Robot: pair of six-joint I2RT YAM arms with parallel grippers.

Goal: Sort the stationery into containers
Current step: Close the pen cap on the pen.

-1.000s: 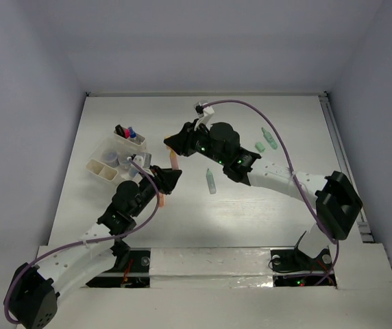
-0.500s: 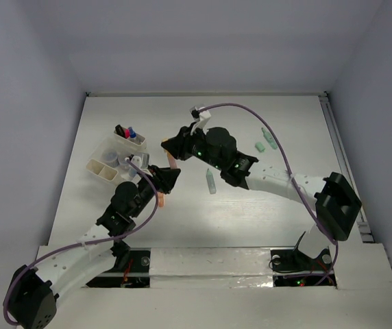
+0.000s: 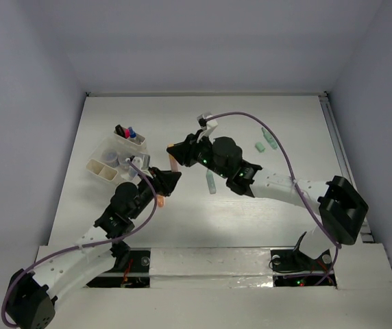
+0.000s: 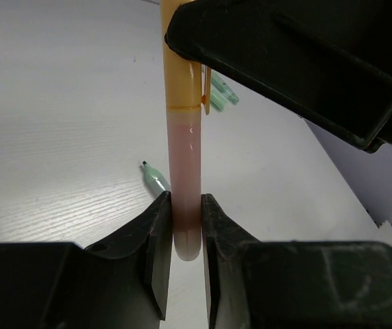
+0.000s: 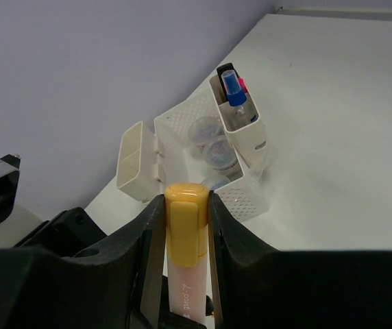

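Note:
An orange-capped highlighter [image 3: 174, 163] hangs above the table, held between both grippers. My left gripper [image 4: 186, 205] is shut on its pale pink tail end [image 4: 186, 147]. The right gripper [image 5: 186, 205] is shut on its orange cap [image 5: 186, 223]. In the top view the left gripper [image 3: 170, 179] and right gripper [image 3: 177, 152] meet just right of the containers [image 3: 103, 147]. The perforated bin [image 5: 247, 199] holds small round clear jars [image 5: 216, 152]. A taller bin [image 5: 249, 133] holds a blue-capped marker [image 5: 231, 86] and others.
A pale green highlighter [image 3: 211, 184] lies on the table under the right arm, also in the left wrist view [image 4: 156, 179]. Two more green pieces [image 3: 264, 142] lie at the back right. Two small low bins [image 5: 134, 161] sit at the cluster's left side.
Both grippers keep their hold on the highlighter. The right arm's wrist and forearm have shifted slightly right and nearer; the left gripper has barely moved.

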